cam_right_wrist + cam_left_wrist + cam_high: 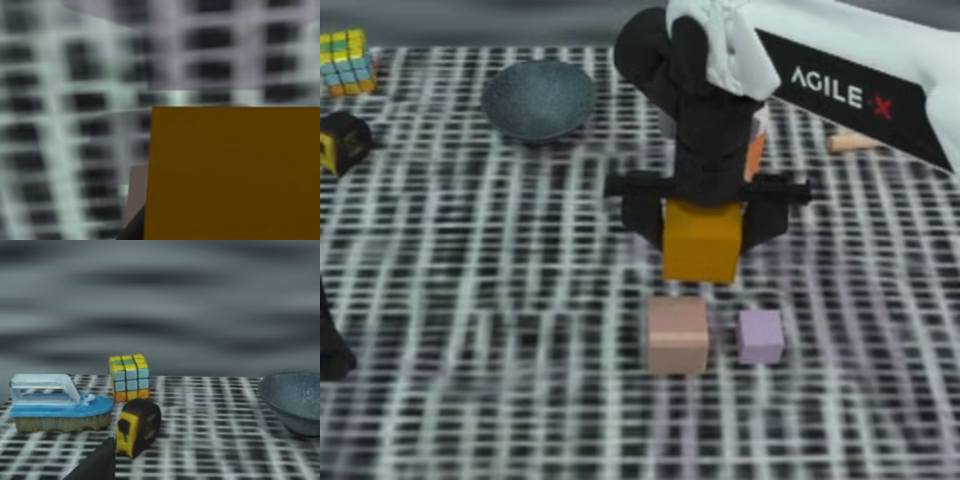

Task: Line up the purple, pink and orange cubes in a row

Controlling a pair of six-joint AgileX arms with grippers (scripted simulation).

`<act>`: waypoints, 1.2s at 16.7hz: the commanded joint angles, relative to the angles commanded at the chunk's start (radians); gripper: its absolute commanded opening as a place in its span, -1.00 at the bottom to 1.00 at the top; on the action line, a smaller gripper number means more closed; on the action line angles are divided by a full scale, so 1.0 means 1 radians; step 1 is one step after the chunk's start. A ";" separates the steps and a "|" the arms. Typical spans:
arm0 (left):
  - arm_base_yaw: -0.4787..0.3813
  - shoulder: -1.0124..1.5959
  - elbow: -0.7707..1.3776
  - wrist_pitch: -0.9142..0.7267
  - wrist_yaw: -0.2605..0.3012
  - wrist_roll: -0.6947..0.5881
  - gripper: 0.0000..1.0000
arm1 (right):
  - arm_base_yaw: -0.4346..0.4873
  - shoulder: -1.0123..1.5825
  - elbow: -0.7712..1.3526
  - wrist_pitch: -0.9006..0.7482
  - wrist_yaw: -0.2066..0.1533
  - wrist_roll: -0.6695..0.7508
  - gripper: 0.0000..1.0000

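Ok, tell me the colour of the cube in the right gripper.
Mustard-orange cube, clearest in the top view.

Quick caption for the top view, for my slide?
Right gripper holds the orange cube just behind the pink cube and purple cube.

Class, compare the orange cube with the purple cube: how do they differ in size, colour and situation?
The orange cube is the largest and mustard-coloured; the purple cube is the smallest and pale lilac. The orange cube is gripped by the right gripper; the purple cube rests free on the table, beside the pink cube. Both are plain matte cubes.
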 joint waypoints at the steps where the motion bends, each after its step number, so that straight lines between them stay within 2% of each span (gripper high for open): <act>1: 0.000 0.000 0.000 0.000 0.000 0.000 1.00 | 0.050 0.039 0.080 -0.032 0.000 0.035 -1.00; 4: 0.000 0.000 0.000 0.000 0.000 0.000 1.00 | 0.179 0.134 0.267 -0.112 0.002 0.126 -1.00; 7: 0.000 0.000 0.000 0.000 0.000 0.000 1.00 | 0.256 0.183 0.359 -0.154 0.004 0.179 -1.00; 14: 0.000 0.000 0.000 0.000 0.000 0.000 1.00 | 0.263 0.184 0.351 -0.139 0.004 0.185 -1.00; 20: 0.000 0.000 0.000 0.000 0.000 0.000 1.00 | 0.265 0.193 0.138 0.080 0.004 0.187 -1.00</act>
